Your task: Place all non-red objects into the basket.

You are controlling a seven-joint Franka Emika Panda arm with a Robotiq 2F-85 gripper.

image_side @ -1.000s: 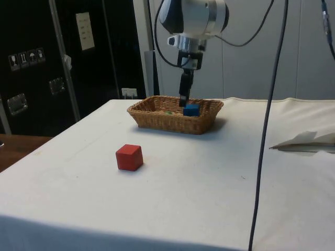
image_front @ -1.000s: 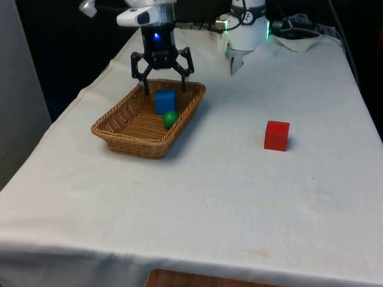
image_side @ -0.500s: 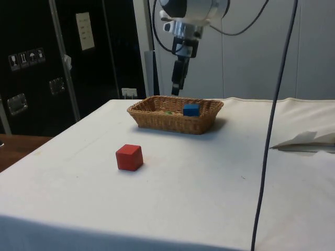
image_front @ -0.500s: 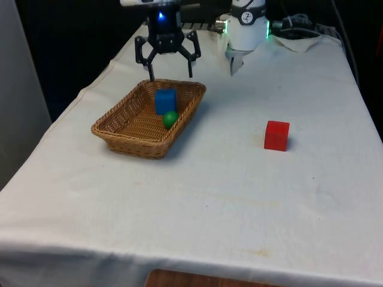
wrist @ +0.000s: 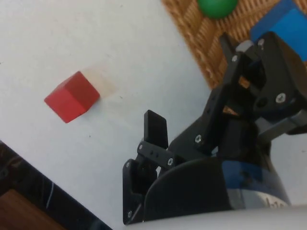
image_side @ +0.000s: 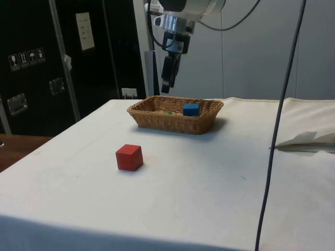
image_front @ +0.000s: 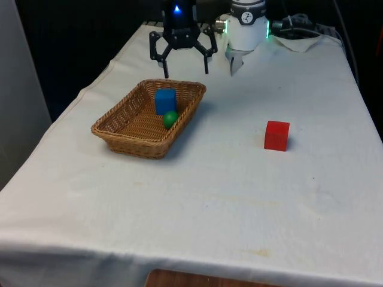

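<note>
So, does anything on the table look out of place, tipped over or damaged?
Nothing stands out. The blue cube and green ball lie inside the wicker basket, the red cube sits upright on the cloth, and the open gripper hangs empty above.

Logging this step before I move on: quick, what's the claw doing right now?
Claw: open, holding nothing, up above the far end of the basket.

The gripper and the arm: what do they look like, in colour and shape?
The gripper is black, with two thin straight fingers on jointed linkages set with small silver screws. It hangs from a white, rounded arm with a silver-grey wrist section. Dark cables loop beside the arm.
</note>
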